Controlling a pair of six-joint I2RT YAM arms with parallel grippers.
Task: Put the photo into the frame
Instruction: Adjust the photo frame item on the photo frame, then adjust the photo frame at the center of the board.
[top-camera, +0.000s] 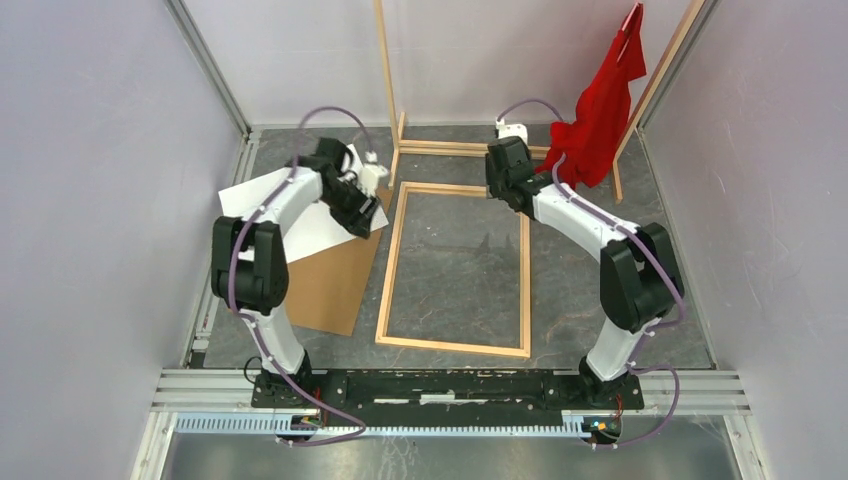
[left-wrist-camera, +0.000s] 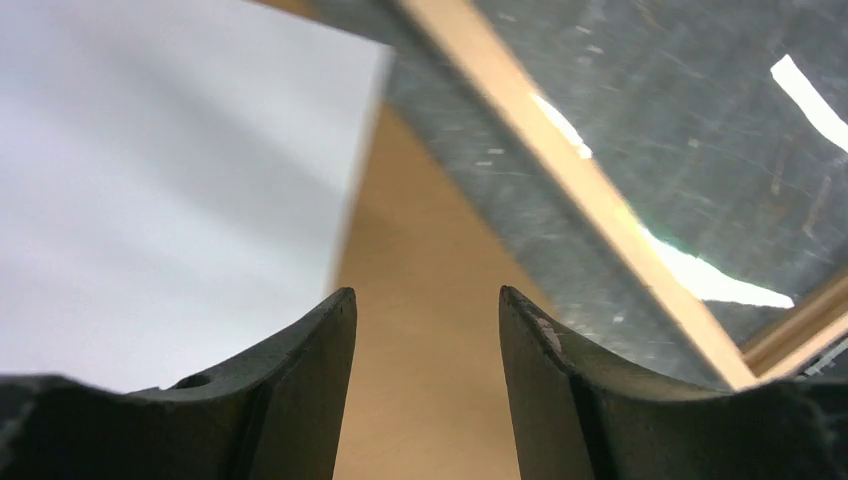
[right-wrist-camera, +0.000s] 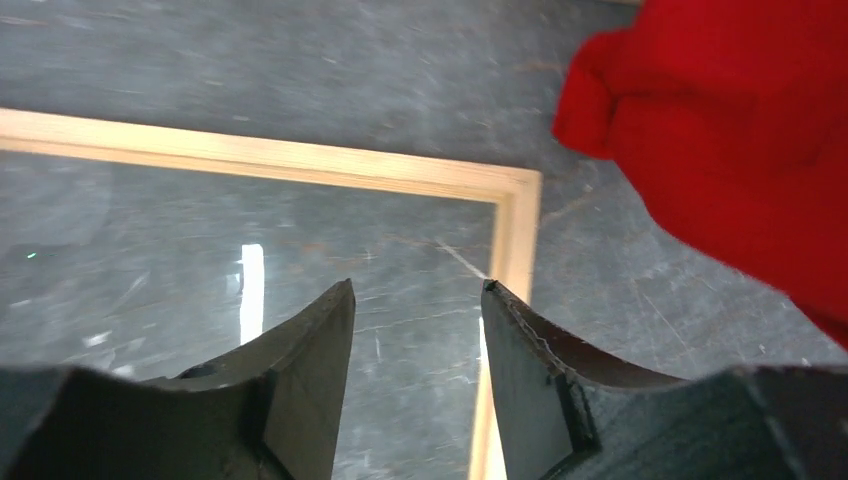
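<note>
Bright even overhead light, white glare streaks inside the frame (right-wrist-camera: 300, 162), soft blur in left wrist view.

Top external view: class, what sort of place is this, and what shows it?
Probably a robot lab test cell: pale walls all round, a left arm and right arm bolted to a rail at the table edge, and practice props: frame, photo, red shirt.

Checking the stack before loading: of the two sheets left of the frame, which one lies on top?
The photo, white reverse up: it overlaps the far end of the brown cardboard board, whose near part shows bare.
</note>
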